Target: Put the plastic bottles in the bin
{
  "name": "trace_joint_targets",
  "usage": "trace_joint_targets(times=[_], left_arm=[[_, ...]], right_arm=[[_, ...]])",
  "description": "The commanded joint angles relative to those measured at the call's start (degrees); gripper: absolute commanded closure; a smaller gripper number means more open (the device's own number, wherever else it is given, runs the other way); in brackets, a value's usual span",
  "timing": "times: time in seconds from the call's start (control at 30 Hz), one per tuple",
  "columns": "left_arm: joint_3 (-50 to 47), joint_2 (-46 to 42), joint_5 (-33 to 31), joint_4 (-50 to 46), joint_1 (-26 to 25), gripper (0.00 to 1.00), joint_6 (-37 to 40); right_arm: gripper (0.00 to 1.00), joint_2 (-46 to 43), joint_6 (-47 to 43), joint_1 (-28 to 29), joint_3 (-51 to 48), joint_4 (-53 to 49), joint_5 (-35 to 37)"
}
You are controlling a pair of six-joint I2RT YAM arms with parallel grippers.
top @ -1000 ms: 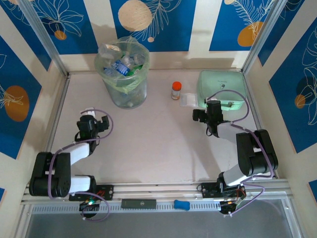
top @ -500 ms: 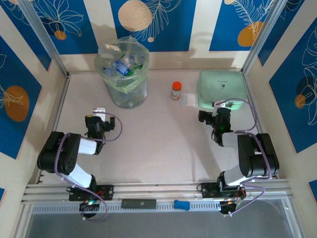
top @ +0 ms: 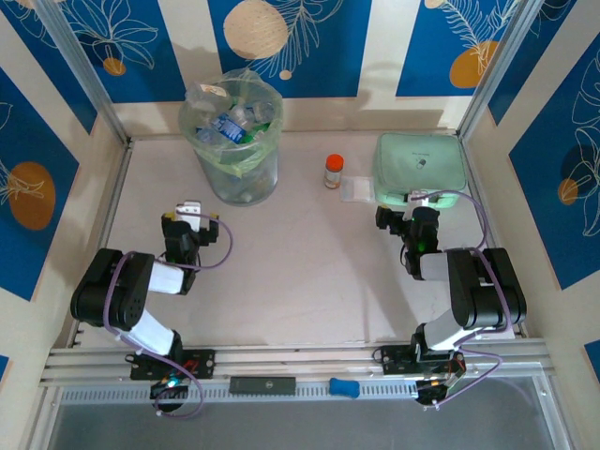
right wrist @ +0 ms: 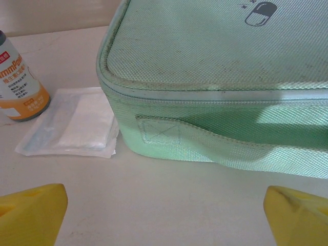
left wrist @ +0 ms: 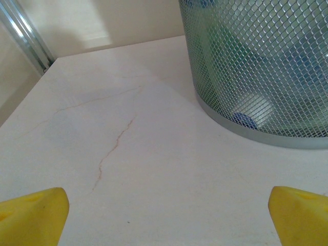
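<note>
Left claw [top: 190, 218]: spread wide, holding nothing, low over the left part of the desk [top: 300, 272], pointing away from the arm bases. In the left wrist view, yellow fingertips [left wrist: 32, 215] at the two bottom corners, with only bare, faintly cracked desk surface between them. Just ahead and to the right, the bin [top: 232, 159]: tall, round, pale green, upright near the back wall, clear bag liner puffed above the rim. Up close, a fine mesh pattern on its wall and a plain band at the foot. Inside it, the plastic bottles [top: 229, 127], heaped to near the rim: clear ones with blue labels and caps, some green, exact number hard to tell. Through the wall near the base, a blue cap [left wrist: 243, 120], and green shapes higher up.

Right claw [top: 411, 219]: likewise wide apart and empty, low over the right part of the desk. Right in front, close but apart, a mint-green zipped case [right wrist: 215, 66] with a strap along its near side and a small pill mark on the lid. Left of the case, at its corner, a flat white packet [right wrist: 77, 123]. Beyond the packet's left end, a small upright jar [right wrist: 18, 84] with an orange-and-white label, orange cap visible from above.
</note>
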Motion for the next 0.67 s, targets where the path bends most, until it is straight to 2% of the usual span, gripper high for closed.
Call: trace_joint_targets(times=[0.0,0.63], left_arm=[[1.1,0.0,1.1,-0.3,0.5,0.01,-0.5],[1.4,0.0,1.1,-1.0,0.6,0.01,-0.8]], right_arm=[[0.01,0.0,0.2,0.3,-0.3,2.4,-0.2],[0.01,0.0,0.2,0.3,-0.2,2.3,-0.4]])
